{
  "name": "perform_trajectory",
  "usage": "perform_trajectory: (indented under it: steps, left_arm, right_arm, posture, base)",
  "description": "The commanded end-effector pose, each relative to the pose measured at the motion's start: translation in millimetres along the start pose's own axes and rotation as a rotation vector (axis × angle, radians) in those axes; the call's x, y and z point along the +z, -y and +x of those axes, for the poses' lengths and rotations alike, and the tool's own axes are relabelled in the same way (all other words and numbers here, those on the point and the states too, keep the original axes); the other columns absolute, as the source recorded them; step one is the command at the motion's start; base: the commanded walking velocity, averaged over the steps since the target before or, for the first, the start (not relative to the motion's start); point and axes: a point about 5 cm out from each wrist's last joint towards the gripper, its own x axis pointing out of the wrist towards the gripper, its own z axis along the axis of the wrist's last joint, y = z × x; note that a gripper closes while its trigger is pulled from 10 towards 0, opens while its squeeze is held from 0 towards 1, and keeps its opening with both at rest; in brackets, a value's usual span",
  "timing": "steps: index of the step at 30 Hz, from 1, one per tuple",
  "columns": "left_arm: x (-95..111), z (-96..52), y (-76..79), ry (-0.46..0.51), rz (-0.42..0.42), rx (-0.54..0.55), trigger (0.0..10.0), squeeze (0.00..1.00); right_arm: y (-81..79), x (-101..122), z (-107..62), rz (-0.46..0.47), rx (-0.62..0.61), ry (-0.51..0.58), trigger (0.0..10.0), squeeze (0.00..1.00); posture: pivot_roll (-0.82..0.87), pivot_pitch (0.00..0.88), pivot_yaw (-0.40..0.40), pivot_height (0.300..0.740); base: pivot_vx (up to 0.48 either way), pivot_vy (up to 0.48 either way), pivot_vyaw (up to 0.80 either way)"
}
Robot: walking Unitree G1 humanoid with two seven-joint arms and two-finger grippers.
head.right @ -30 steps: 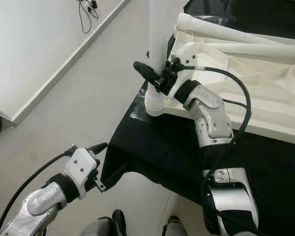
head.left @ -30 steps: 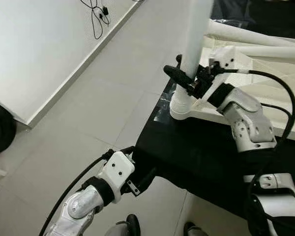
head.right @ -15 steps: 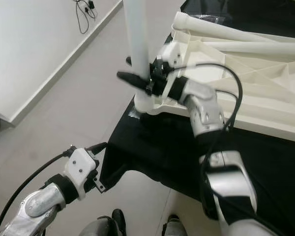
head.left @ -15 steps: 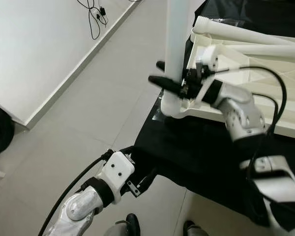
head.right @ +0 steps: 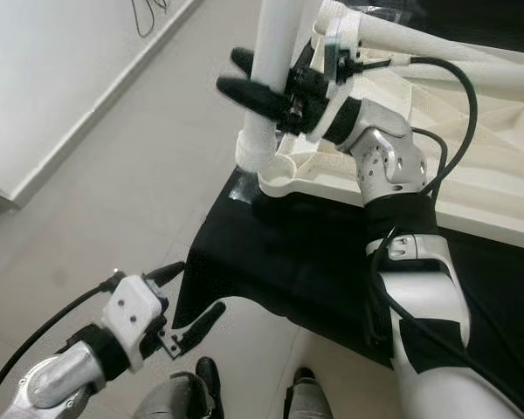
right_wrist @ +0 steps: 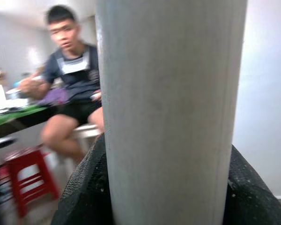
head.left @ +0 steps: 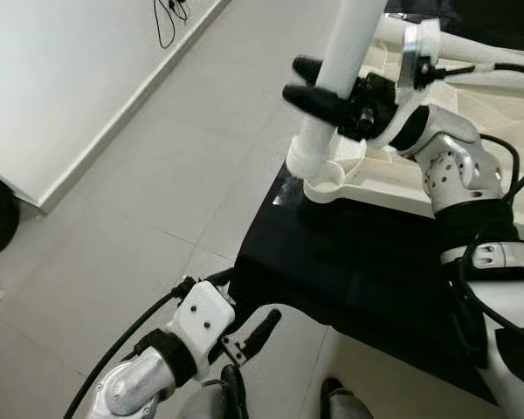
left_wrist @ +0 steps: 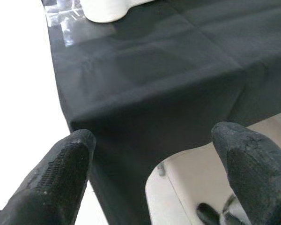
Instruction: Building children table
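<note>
While the right gripper (head.left: 332, 92) clamps the white table leg (head.left: 336, 83), its lower end sits just beside the corner socket (head.left: 325, 185).
Leg axis tilts from vertical above the upturned tabletop (head.left: 472, 188) on the black-draped counter (head.left: 367, 279); left gripper (head.left: 249, 327) hangs wide open, well apart.

- Black cloth (head.left: 358, 271) drapes a surface above a pale tiled floor (head.left: 157, 201).
- Black cables (head.left: 170, 10) lie by a white wall (head.left: 52, 78).
- A seated person (right_wrist: 70, 89) beside a red stool (right_wrist: 25, 180).

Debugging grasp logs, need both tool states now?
Left tool: open, empty, near the black cloth.
Right tool: closed on the white table leg.
</note>
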Motion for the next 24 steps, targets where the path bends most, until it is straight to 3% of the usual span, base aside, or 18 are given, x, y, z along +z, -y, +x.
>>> perform_trajectory:
  steps: [1, 6, 14, 24]
  left_arm:
    - [-2, -4.4, 2.1, -0.03, 0.018, -0.012, 10.0, 0.0]
    - [10, -9.6, 0.5, -0.006, 0.079, -0.02, 10.0, 0.0]
    - [35, -6.1, -7.3, 0.074, 0.081, -0.004, 10.0, 0.0]
    - [38, -8.7, -5.5, 0.079, 0.067, -0.011, 10.0, 0.0]
  right_arm:
    - [-3.2, -2, 2.6, -0.008, 0.046, -0.012, 10.0, 0.0]
    - [-0.1, -9, 3.7, -0.012, 0.034, -0.038, 10.0, 0.0]
    - [8.6, -6, -2.4, -0.024, -0.021, -0.046, 10.0, 0.0]
    - [12.8, 1, -12.4, 0.009, -0.036, 0.006, 10.0, 0.0]
  posture:
    - [0.08, 0.406, 0.067, 0.74]
    - [0.09, 0.43, 0.07, 0.74]
    - [0.09, 0.446, 0.069, 0.74]
    - [0.1, 0.446, 0.069, 0.74]
  base:
    - [0.0, 0.0, 0.0]
    - [0.0, 0.0, 0.0]
    - [0.0, 0.0, 0.0]
    - [0.0, 0.0, 0.0]
